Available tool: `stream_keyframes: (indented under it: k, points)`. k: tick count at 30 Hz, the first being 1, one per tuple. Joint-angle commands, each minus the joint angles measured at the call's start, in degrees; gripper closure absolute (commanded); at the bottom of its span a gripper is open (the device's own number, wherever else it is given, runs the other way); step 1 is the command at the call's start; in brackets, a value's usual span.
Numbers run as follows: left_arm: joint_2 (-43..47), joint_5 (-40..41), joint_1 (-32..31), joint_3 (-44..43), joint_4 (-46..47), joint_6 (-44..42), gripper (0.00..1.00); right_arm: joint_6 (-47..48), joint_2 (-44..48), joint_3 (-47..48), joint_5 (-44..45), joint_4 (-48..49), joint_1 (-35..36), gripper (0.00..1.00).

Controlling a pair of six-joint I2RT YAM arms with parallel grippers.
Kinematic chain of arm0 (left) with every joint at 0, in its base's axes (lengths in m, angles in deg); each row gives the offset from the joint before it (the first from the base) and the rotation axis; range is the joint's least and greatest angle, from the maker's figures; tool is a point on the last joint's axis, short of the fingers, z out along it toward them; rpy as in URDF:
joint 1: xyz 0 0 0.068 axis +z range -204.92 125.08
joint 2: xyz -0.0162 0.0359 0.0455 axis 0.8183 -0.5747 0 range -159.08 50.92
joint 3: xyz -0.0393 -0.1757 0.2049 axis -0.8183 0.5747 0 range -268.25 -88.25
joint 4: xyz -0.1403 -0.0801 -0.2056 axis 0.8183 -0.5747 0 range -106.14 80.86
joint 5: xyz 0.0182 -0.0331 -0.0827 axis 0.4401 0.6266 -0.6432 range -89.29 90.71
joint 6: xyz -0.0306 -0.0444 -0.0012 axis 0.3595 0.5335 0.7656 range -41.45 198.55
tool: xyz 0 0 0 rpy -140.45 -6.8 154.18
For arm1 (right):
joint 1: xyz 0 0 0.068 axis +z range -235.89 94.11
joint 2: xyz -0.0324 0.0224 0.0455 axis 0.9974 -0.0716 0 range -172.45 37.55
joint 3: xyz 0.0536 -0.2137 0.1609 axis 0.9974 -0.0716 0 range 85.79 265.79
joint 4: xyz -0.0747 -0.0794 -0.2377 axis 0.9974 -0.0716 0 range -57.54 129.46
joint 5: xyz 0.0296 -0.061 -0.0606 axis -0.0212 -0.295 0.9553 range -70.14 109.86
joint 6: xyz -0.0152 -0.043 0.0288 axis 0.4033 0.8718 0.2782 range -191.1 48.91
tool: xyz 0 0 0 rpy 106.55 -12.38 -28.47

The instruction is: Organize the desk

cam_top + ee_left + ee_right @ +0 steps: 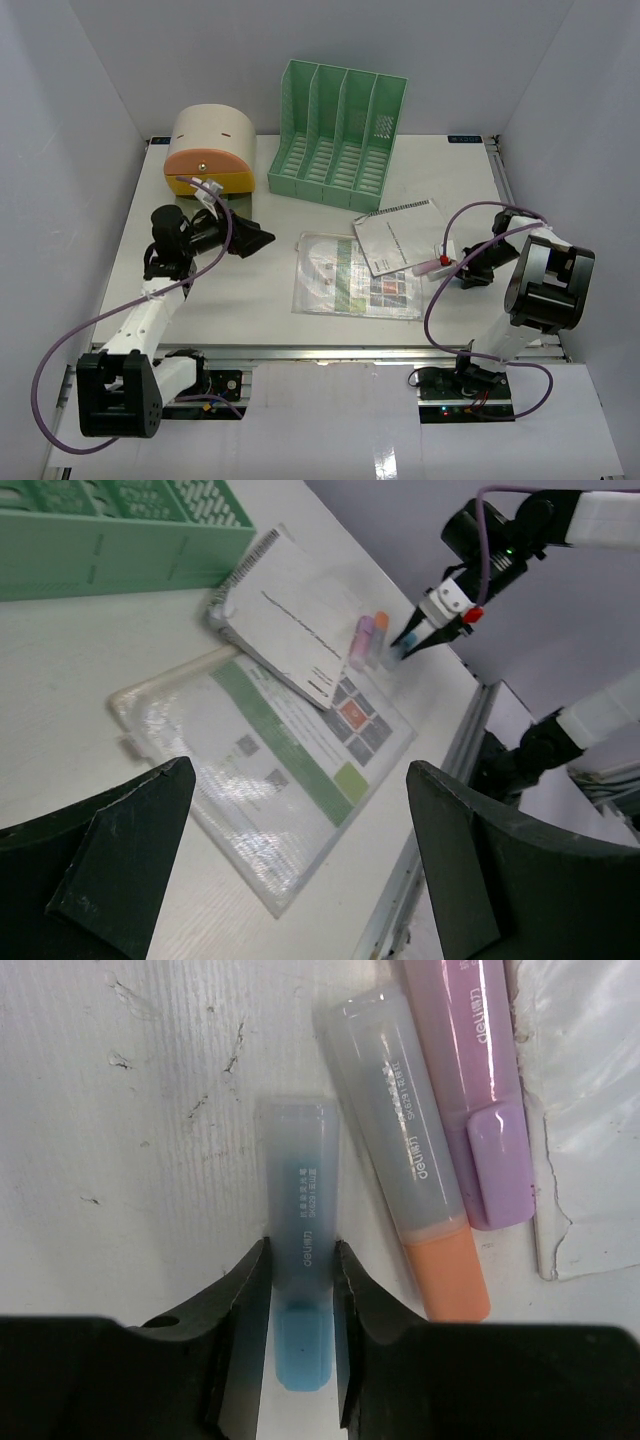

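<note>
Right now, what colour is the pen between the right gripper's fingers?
Light blue: the translucent blue highlighter pen shows best in the right wrist view.

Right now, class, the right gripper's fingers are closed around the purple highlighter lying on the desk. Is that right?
No. The fingers of the right gripper are closed around the blue highlighter lying on the desk; the purple highlighter lies untouched, past the orange highlighter. The right wrist view shows it.
</note>
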State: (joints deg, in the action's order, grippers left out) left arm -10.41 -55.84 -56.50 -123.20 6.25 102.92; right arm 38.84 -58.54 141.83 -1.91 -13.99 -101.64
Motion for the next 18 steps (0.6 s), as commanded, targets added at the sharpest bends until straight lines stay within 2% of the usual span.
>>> stream_keyframes:
  k: [1,5,7,8,10,14,18]
  points:
    - [-2.41,4.03,-8.07,3.85,12.86,15.88,0.02,-1.46,0.96,-2.77,-1.71,-1.12,0.19,0.86]
    - [-3.30,19.83,-18.72,8.28,23.53,28.18,0.02,-4.13,6.48,-1.66,-7.45,-5.72,0.45,0.92]
    - [-5.15,25.86,-22.58,8.21,26.01,31.56,0.02,-7.36,8.23,-0.85,-9.74,-7.75,0.79,0.92]
    - [-7.15,33.60,-27.34,7.60,28.21,33.99,0.02,-9.58,10.57,0.03,-13.04,-10.07,1.16,0.92]
    - [-10.22,38.37,-30.68,6.03,29.61,37.14,0.02,-13.30,12.60,0.90,-16.20,-10.51,2.30,0.92]
    - [-20.50,48.09,-37.31,-0.20,29.53,42.91,0.02,-36.81,17.73,0.69,-22.99,-2.82,7.85,0.92]
    - [-29.03,53.67,-41.45,-6.41,28.38,48.43,0.02,-61.73,22.45,-2.27,-24.55,12.13,14.81,0.92]
